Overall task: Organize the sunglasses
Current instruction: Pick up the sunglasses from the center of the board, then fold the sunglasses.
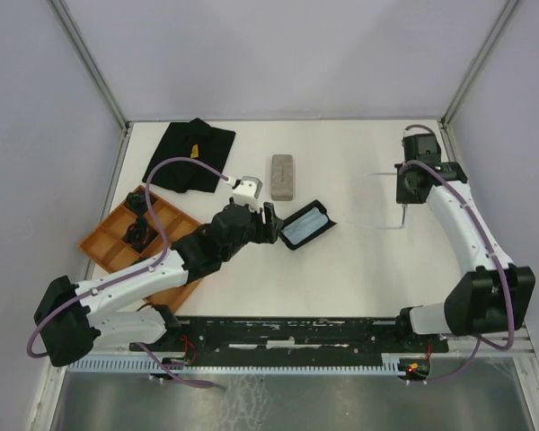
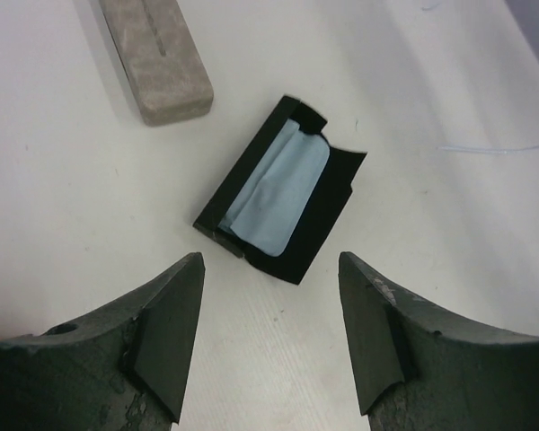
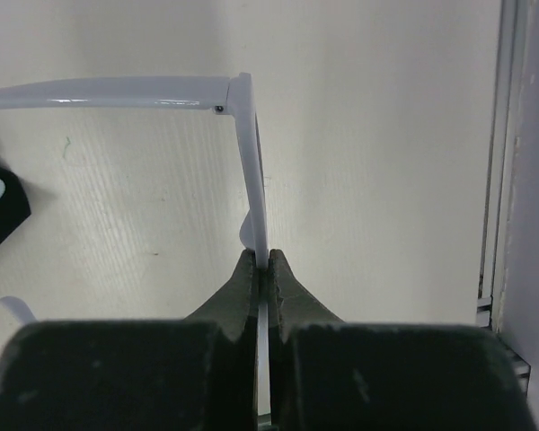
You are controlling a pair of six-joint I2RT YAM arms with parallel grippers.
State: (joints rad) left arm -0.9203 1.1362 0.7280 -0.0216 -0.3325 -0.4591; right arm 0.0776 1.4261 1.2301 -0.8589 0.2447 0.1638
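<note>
Pinching one pale sunglasses pair is the right end effector — left end effector spread above one black case.

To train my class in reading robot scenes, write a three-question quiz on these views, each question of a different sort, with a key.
1. True or false: the right end effector is shut on the pale-framed sunglasses.
2. What lies inside the open black case? A) black sunglasses B) a light blue cloth C) nothing
3. Fill in: the jaws of the left end effector stand ___.
Key: 1 true; 2 B; 3 open.
</note>
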